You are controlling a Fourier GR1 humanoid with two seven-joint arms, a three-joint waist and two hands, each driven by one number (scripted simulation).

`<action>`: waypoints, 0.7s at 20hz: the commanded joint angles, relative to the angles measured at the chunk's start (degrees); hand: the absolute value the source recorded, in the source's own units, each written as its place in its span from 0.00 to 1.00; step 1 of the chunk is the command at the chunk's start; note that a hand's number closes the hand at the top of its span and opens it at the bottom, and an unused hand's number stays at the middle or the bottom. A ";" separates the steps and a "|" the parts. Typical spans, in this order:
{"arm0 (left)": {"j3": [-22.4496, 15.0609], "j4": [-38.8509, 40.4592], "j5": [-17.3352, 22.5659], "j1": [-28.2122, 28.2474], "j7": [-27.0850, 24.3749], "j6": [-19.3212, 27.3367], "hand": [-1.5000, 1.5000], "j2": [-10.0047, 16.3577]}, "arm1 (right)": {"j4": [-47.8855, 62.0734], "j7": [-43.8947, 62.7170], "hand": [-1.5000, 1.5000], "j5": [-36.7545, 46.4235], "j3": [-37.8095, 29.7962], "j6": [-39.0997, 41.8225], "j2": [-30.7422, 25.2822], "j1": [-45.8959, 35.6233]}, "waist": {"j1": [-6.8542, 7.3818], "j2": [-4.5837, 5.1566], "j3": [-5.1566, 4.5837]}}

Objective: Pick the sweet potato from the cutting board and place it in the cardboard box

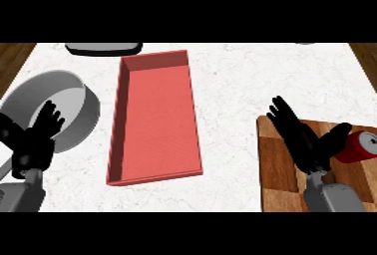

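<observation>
**Right hand open beside a red can on the board**

A red can (359,148) lies on the board (280,167), at the board's right side near the view's right edge. The can shows as a short red piece with a paler end face. The board sits at the near right of the white surface (243,84).

The right hand (305,144) is over the board, just left of the red can. Its fingers are straight and point to the far left, and nothing is grasped. The thumb is spread out to the right, with its tip just beside the red can; whether it touches cannot be told.

The box (158,114), long, red and shallow, lies in the middle of the surface, well apart from the board. Its length runs from near to far.

The left hand (33,142) rests at the near left with fingers up and relaxed, holding nothing. It shows in front of a round grey pot (77,107). A dark grey tray (103,48) lies at the far edge, just beyond the box's far left corner.
</observation>
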 commanded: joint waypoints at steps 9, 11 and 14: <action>-8.32 -4.81 -11.50 2.42 -6.84 -1.24 0.50 3.45 | -1.02 -3.28 1.00 37.15 -3.27 -23.09 -19.82 -4.31 | -4.21 -1.83 -1.28; -9.37 -6.48 -12.80 4.06 -7.30 -1.23 0.50 3.90 | -2.89 -5.24 0.00 40.15 -3.45 -31.84 -14.45 -1.55 | -2.67 -1.57 -0.86; -10.75 -9.64 -14.69 6.37 -7.55 -0.69 0.50 3.51 | -8.97 -8.68 0.00 43.25 -1.26 -36.21 -11.30 7.49 | -2.13 -1.36 -0.80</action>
